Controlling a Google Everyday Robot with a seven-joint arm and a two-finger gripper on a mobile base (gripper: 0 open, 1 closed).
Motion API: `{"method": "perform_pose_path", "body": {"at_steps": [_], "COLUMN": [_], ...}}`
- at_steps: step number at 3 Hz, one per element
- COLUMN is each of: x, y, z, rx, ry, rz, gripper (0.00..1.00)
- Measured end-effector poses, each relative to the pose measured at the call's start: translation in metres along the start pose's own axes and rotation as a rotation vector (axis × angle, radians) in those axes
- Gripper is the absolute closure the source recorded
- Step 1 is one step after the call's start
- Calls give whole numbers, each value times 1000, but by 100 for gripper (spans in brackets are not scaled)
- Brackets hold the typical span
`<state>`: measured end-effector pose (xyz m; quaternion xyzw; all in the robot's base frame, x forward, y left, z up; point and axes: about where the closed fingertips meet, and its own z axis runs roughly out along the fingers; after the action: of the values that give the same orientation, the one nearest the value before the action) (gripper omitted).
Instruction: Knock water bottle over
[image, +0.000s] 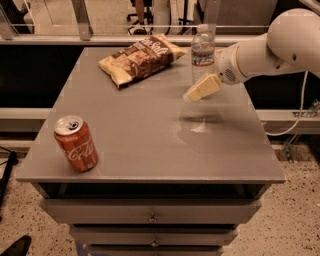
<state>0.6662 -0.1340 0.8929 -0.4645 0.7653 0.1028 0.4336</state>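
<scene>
Task thing: the water bottle (202, 52) is starting to tip to the left at the far right of the table (130, 130), close to the far edge, with its white cap on.
Gripper place: the gripper (190, 95) hangs above the tabletop on the near side of the bottle, its tip angled down and to the left and crossing the bottle's lower part in this view.
Gripper state: you cannot tell from this view whether it is spread or pressed together; it carries nothing that you can see.
Contact: the gripper touches the bottle.
Arm: the white arm (260, 50) reaches in from the right, over the right edge of the table.
Other things: 1 chip bag (141, 58) lies at the far side, left of the bottle; 1 red soda can (76, 144) stands at the near left corner, well apart from both.
Step in hand: you appear to be pushing the bottle over already; the bottle has begun to tip.
Next move: you likely need to carry on the sideways sweep into the bottle, high on its body so it topples rather than slides.
Watch for: a push toward the far edge could send the bottle off the table, and a push to the left could roll it into the chip bag.
</scene>
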Motion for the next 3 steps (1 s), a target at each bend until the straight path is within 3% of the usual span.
{"method": "perform_pose_path", "body": {"at_steps": [1,3], "x": [-15,-27], "y": [3,29], "z": [11,35], "rx": [-12,-90], "ry": [-32,-50], "rz": [1,-1], "gripper": [0,0]}}
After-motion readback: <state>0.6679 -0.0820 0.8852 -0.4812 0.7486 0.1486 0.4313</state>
